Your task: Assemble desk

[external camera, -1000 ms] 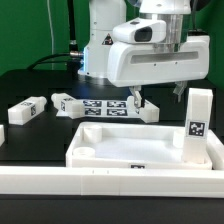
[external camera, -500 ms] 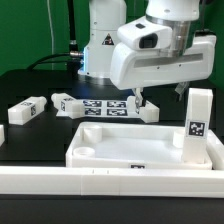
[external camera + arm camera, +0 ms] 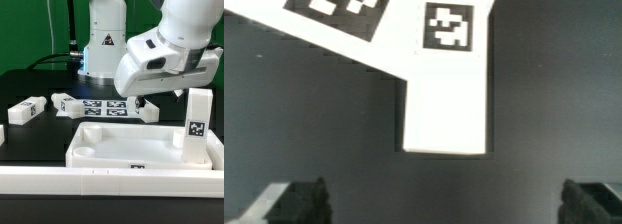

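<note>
Exterior view: the pincer (image 3: 140,101) hung low behind the desk slab (image 3: 120,148), beside the marker board (image 3: 100,106). Wrist view: its fingers (image 3: 295,203) stood wide apart, empty. A leg (image 3: 445,95) lay flat on the worktop (image 3: 313,130), long axis square to their closing line, plain end toward them. Centring over it before descending seemed wise.

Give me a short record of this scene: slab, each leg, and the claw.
desk slab: flat on the table, rim up
upright leg: standing on the slab, at the exterior view's right
far-left leg: lying loose on the table
second leg: lying loose, beside the far-left leg
third leg: lying flat, near the claw
claw: open, holding nothing, not touching the third leg
</note>
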